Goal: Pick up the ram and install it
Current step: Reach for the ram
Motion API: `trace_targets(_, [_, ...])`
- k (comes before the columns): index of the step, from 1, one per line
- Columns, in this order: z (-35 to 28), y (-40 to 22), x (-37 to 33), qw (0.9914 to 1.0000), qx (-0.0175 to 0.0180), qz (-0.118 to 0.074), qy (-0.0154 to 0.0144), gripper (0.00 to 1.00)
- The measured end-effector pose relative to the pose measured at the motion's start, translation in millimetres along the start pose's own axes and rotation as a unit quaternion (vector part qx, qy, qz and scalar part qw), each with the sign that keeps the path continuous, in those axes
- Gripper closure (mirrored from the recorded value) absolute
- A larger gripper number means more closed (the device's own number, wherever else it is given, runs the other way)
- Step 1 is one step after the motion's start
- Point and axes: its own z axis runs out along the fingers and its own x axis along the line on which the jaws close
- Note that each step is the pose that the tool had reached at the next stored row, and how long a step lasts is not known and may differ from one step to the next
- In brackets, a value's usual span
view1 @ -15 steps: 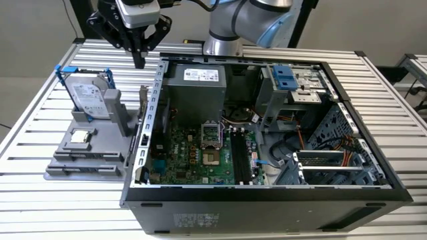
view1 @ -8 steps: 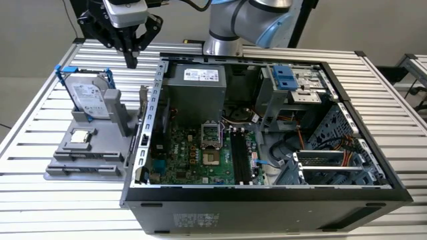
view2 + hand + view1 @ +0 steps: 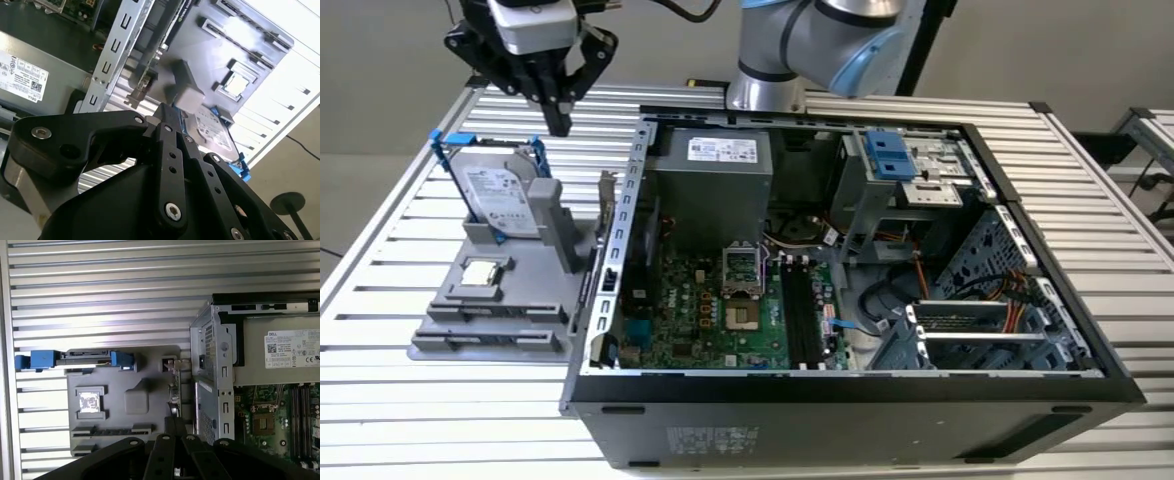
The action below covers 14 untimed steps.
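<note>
A thin dark strip, which I take for the ram (image 3: 112, 430), lies on edge in a long slot of the grey holder (image 3: 454, 345), beside the square silver processor chip (image 3: 482, 270). My gripper (image 3: 558, 122) hangs high above the table, behind the holder on the exterior view's left. Its black fingers (image 3: 169, 131) are pressed together with nothing between them. In the first wrist view the gripper (image 3: 173, 426) points down near the holder's edge that faces the open computer case (image 3: 607, 300). Black memory slots (image 3: 797, 300) run along the green motherboard inside the case.
A grey hard drive in a blue frame (image 3: 498, 195) stands upright in the holder. A thin card with a metal bracket (image 3: 604, 205) stands between holder and case. The arm's base (image 3: 767, 90) rises behind the case. Cables and a drive cage fill the case's right half.
</note>
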Motion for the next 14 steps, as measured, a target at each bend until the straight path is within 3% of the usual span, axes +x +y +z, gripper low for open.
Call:
trace_targets(7, [-0.3,-1.3,18.0,1.0,0.0001,0.0,0.0,1.0])
trace_targets(14, [-0.6,-3.5,48.9,1.0,0.0,0.0,0.0,1.0])
